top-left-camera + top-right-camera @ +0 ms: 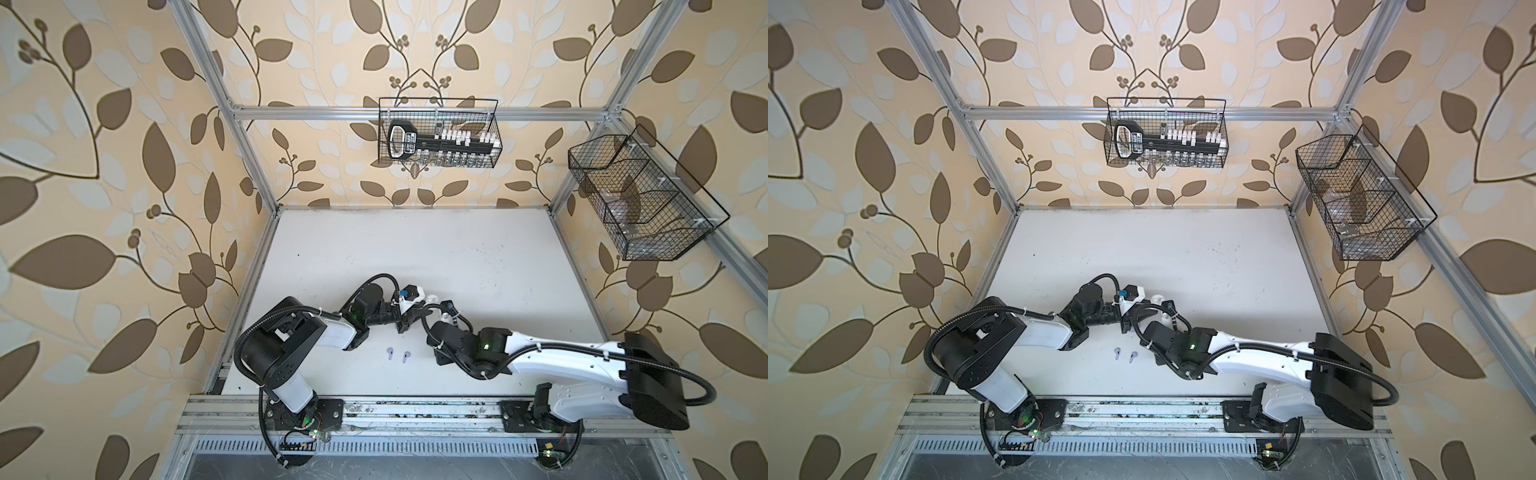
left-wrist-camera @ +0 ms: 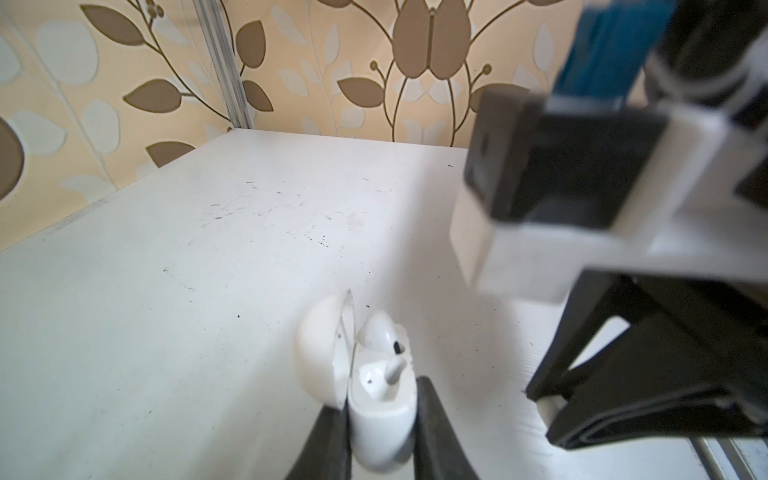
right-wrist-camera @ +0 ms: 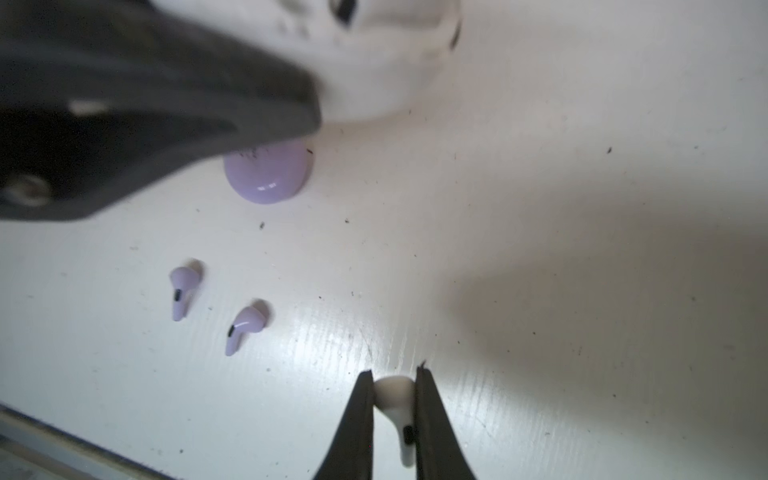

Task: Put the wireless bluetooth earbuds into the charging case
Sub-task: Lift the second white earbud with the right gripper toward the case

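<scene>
White earbud (image 3: 401, 415) is pinched in the right gripper (image 3: 394, 374); stem should be aimed downward for the case (image 2: 378, 432) clamped in the left gripper (image 2: 378, 395).

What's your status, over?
Left gripper shut on open white case, first white earbud seated. Right gripper shut on second white earbud. Lilac earbuds loose, off to the side.

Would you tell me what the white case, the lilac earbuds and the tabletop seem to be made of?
The white case looks like smooth moulded plastic with satin sheen. The lilac earbuds seem glossy plastic, showing pale highlights. The tabletop is probably white-painted or laminated board: faint grain lines, glare.
</scene>
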You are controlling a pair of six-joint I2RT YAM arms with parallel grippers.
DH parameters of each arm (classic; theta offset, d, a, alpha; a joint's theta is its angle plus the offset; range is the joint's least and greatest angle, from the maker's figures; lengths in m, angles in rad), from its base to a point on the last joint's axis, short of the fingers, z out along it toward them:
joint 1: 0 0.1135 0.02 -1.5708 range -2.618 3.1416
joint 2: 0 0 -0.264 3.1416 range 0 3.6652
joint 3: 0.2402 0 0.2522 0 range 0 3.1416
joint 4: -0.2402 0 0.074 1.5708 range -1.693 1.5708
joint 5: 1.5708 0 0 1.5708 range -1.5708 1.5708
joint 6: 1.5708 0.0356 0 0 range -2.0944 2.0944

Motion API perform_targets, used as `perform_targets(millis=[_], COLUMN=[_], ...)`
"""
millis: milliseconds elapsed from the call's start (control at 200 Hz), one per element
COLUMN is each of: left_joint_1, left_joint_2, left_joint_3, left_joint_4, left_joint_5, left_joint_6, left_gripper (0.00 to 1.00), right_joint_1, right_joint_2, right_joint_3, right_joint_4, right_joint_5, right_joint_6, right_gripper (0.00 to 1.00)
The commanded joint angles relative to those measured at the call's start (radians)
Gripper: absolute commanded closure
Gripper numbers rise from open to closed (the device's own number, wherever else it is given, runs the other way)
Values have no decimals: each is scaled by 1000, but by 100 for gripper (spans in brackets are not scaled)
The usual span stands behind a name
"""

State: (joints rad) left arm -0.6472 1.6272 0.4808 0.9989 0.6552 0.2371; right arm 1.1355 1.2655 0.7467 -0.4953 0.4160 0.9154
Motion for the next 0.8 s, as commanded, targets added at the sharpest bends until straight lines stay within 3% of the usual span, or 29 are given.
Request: perform_targets(millis=[0,160,335,795], left_joint_1=[-2,-2,-2,-2], left_joint_2=[0,-1,-4,1], left_joint_3=[28,28,35,53], left_joint_4=[52,46,46,52], left_joint_5=[42,51,73,86], left_joint_6=[-35,-43,-72,-139], left_gripper=[100,100,100,100], right_joint_1=[-12,-49,-108,-165], right_joint_2=[-99,-240,-287,-174], right_joint_3=[-32,-48,-42,-44], right_joint_4=[28,97,195,434], right_joint_5=[91,126,102,52], right_joint_6=[4,-46,-97,-105], right_gripper=[85,85,86,87])
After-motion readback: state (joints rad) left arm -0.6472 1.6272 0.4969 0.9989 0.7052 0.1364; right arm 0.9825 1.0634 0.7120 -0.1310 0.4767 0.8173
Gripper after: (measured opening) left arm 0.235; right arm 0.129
